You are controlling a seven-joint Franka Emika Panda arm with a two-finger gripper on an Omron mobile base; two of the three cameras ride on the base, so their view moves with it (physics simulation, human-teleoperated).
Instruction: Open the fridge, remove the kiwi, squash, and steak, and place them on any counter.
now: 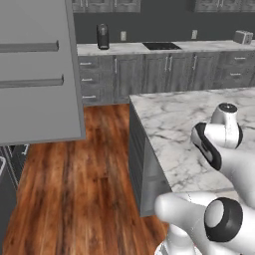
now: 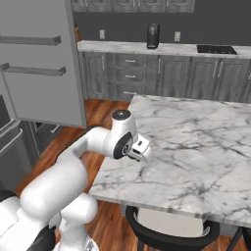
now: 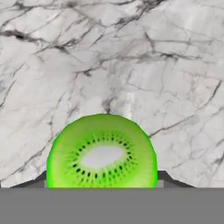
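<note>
Hand view: the kiwi (image 3: 102, 153) sits in the gripper (image 3: 102, 183) above the counter (image 3: 131, 65).

The white arm reaches from the lower left, its gripper (image 2: 142, 153) low over the near left part of the marble counter (image 2: 196, 142). The fridge (image 2: 41, 63) door stands open at upper left.

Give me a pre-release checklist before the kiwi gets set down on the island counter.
1. Kiwi between the gripper fingers: ok, it sits right at the fingertips.
2. Gripper over the counter, not over the floor: ok.
3. Marble under the kiwi free of other things: ok.
4. Gripper low enough to release: cannot tell.
5. Fridge door open for the next pick: ok.
6. Squash and steak placement: cannot tell.
</note>
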